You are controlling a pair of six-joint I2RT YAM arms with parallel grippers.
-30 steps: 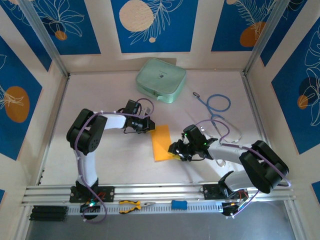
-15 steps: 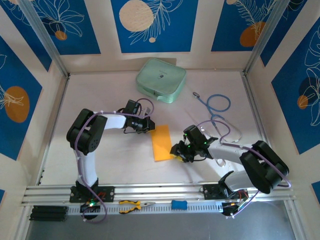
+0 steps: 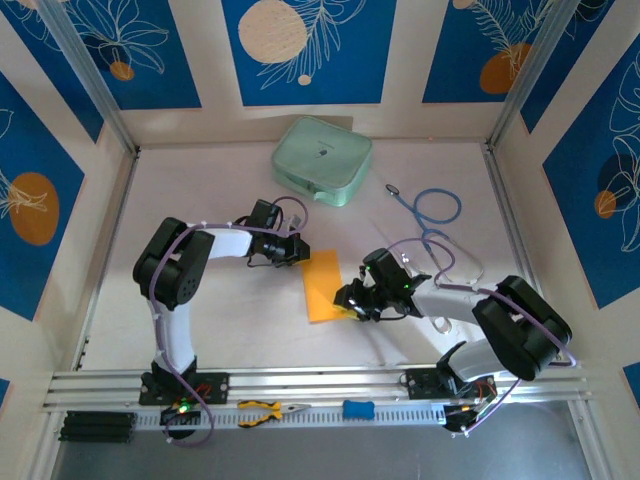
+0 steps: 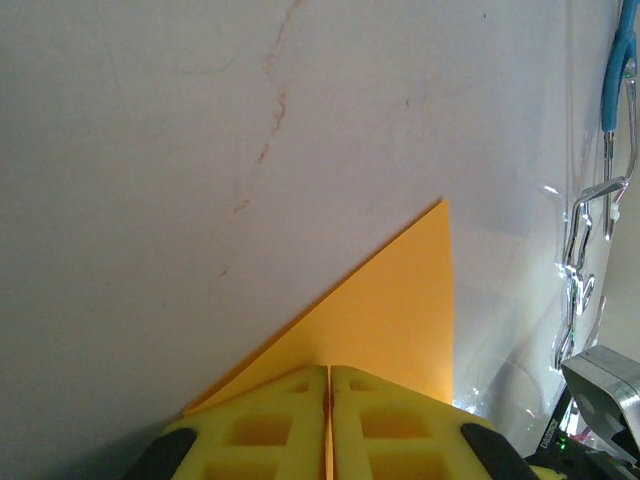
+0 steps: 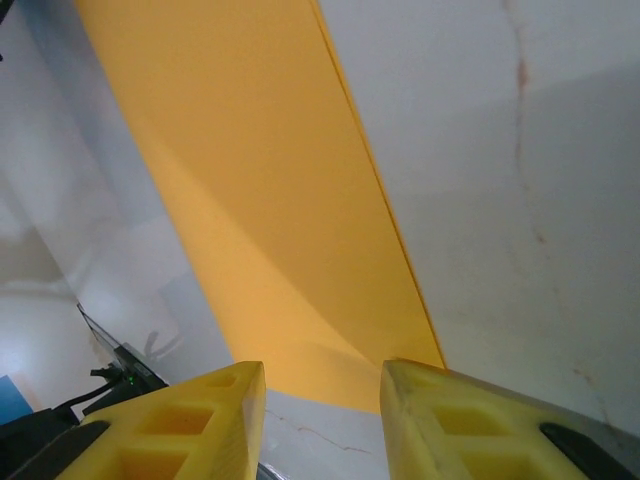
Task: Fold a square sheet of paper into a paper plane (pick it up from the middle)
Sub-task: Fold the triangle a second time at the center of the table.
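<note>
From above, the thin orange-yellow sheet of paper lies flat on the white tabletop between the two arms, showing as a narrow upright rectangle (folded rather than a full square, by its shape). The left gripper sits at its far left corner and the right gripper at its near right edge. A pale green rounded-square case rests well apart at the back, with a blue-tubed stethoscope to its right.

In the left wrist view, the left gripper has its yellow fingers pressed tight together, their tips over the sheet, whose pointed corner reaches away from them. Whether a layer is pinched I cannot tell. The stethoscope lies at the right edge.

In the right wrist view, the right gripper stands with its jaws apart, gripping nothing. The sheet runs away from the gap as a long strip, its near end lying between the two fingers.
</note>
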